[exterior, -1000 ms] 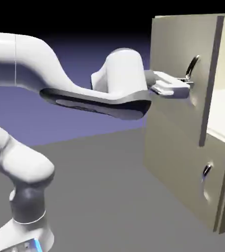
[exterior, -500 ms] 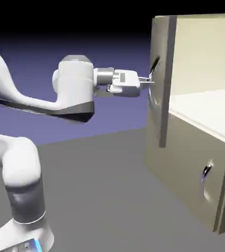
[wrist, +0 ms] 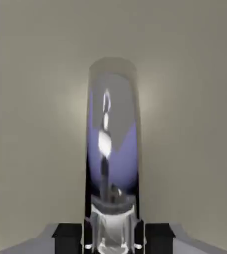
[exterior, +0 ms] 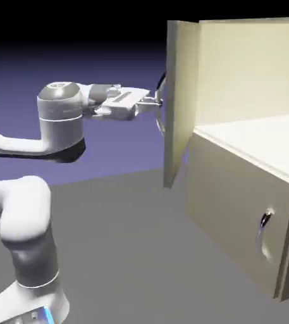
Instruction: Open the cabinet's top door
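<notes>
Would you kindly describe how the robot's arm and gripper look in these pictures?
The arm is glossy white with rounded, bulky segments, dark grey bands at the joints and a blue light at its base. The gripper is a pale grey block with slim metal fingers; its fingertips look black. No cables show.

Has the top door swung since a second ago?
Yes. The top door has swung out toward the exterior view's left, away from the cabinet body, drawn by the gripper shut on its handle.
</notes>
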Available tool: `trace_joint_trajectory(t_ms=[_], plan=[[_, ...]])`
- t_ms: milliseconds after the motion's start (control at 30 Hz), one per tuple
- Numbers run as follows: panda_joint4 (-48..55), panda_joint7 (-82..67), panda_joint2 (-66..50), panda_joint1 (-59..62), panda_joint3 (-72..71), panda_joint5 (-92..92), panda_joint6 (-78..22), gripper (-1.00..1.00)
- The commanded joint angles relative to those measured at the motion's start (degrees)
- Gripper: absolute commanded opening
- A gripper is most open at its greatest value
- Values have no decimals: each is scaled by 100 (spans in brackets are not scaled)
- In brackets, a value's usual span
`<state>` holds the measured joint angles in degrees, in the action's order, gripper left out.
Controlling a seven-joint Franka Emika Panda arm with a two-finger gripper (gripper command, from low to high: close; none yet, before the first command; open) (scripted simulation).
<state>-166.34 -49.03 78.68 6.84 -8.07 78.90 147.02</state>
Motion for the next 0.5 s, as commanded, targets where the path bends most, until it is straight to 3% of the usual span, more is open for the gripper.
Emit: trace_joint_trajectory(t_ms=[0, 467], plan=[[-37, -115, 119, -91, -162, -269, -212, -100], [676, -695, 543, -817, -3017, -3179, -3489, -100]])
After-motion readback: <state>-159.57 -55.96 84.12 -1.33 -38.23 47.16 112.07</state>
